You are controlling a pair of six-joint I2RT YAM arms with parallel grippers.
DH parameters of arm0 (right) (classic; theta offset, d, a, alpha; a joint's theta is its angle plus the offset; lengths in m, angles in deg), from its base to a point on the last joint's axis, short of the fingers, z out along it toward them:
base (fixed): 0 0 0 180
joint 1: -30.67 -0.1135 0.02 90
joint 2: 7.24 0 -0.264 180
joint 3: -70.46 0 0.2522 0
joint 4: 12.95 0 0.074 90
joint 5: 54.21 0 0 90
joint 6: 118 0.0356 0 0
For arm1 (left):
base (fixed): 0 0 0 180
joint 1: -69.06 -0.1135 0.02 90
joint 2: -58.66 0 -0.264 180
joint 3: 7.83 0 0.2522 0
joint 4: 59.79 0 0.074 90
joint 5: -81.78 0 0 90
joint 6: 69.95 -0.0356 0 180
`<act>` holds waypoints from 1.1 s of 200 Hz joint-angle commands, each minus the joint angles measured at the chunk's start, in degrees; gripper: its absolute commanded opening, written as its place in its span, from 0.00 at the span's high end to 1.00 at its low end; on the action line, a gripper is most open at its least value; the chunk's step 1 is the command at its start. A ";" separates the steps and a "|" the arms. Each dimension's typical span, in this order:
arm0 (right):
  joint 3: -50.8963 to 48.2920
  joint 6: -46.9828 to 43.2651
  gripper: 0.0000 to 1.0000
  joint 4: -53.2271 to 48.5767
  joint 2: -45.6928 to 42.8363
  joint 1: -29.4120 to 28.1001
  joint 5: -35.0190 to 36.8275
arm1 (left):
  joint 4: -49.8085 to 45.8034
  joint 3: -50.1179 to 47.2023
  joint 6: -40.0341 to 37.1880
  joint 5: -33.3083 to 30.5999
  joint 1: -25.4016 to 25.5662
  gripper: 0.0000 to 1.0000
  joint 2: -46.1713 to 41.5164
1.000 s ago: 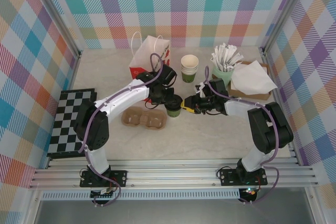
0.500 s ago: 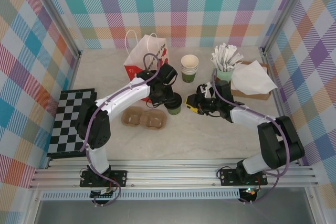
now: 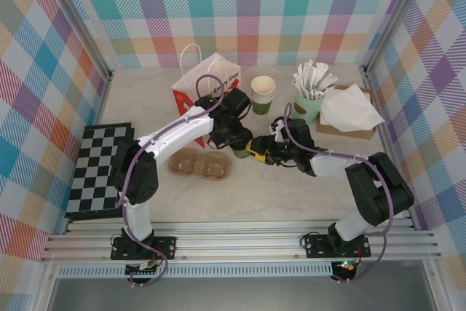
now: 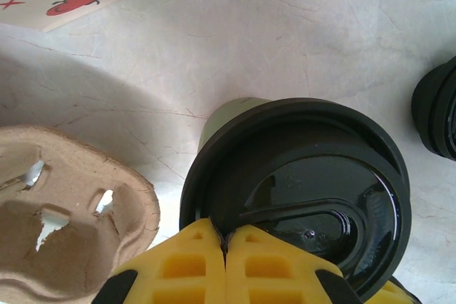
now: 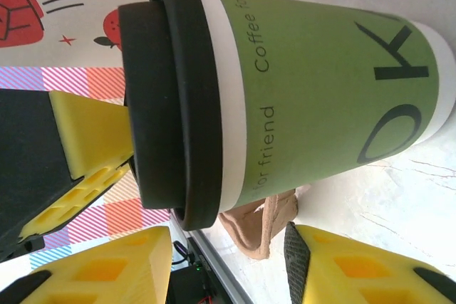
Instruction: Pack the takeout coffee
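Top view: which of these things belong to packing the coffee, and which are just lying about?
Belongs to the job: takeout coffee; probably also the cardboard cup carrier and paper bag.

Just lying about: stack of lidless cups, pot of sachets, napkins, checkerboard mat.

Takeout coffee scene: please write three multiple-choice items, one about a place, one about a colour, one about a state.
1. Where is the cardboard cup carrier?
A) in a bag
B) on the table beside the takeout coffee
C) on a chessboard

2. What colour is the coffee's lid?
A) white
B) red
C) black

3. How does the left hand stand?
A) fingers shut together
B) wide open
C) around a sachet

Answers: B, it lies on the tabletop by the cup; C, both wrist views show a black lid; A, the yellow fingers meet over the lid.
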 commanded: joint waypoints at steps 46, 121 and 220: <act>1.79 2.12 0.53 6.06 4.35 -0.59 -0.33 | -3.48 1.50 0.29 -0.57 0.59 1.00 1.82; 1.79 1.79 0.58 -10.04 9.21 -0.61 2.92 | -4.87 4.11 -3.84 -0.30 1.01 1.00 5.25; 5.89 0.22 0.53 -17.22 3.77 -0.43 4.64 | -7.82 2.83 -10.42 -4.56 0.99 1.00 6.03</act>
